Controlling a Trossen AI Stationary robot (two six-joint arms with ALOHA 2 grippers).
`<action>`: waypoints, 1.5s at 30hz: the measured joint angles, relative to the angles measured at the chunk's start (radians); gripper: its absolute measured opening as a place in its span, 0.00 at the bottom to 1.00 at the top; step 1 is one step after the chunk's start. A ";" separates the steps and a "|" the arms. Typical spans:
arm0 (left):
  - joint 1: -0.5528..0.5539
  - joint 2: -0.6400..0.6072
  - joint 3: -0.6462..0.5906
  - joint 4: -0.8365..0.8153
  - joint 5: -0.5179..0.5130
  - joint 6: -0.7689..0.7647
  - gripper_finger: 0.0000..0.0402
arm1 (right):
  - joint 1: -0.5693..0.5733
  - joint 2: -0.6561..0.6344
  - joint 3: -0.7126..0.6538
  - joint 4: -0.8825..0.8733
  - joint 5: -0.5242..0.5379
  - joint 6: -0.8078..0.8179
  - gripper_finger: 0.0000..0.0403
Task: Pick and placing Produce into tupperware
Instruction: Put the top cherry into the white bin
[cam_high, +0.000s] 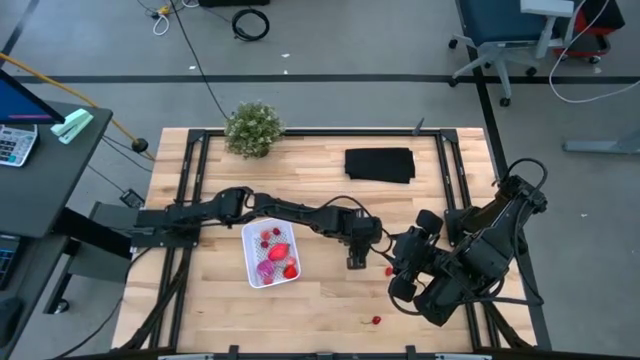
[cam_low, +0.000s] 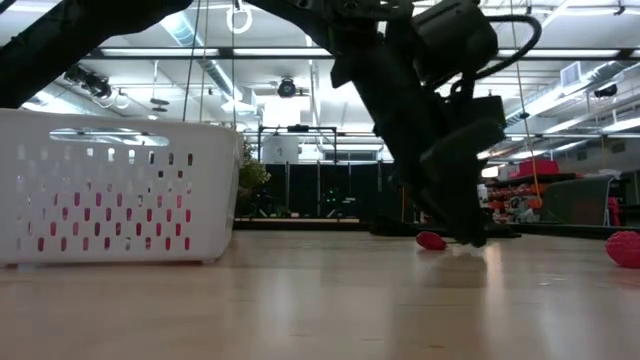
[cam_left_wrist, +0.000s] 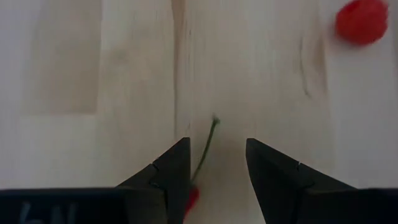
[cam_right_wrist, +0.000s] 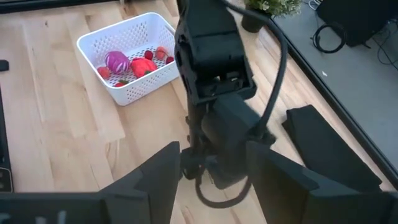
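Cherry (cam_left_wrist: 191, 198) at bottom centre looks light, hard and slippery under my left pincer (cam_left_wrist: 217, 163), whose jaws stand apart; I'd pinch its body, not the thin stem.

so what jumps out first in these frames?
The left arm stretched across the table's middle, its left gripper pointing down with fingers open astride a small red stemmed piece on the wood. Next, the white tupperware near the table's centre, already holding a purple ball, a red oblong and small red pieces. The right gripper waits just beside the left one.
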 joint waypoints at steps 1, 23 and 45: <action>-0.001 0.000 -0.001 0.005 0.001 0.000 0.40 | 0.000 0.000 0.000 0.000 0.001 0.000 0.49; 0.000 0.030 0.003 0.055 -0.005 -0.058 0.19 | 0.000 0.000 0.000 0.000 0.001 -0.004 0.49; -0.074 -0.006 0.000 -0.022 0.006 -0.080 0.01 | 0.001 0.000 0.000 0.000 0.000 0.011 0.48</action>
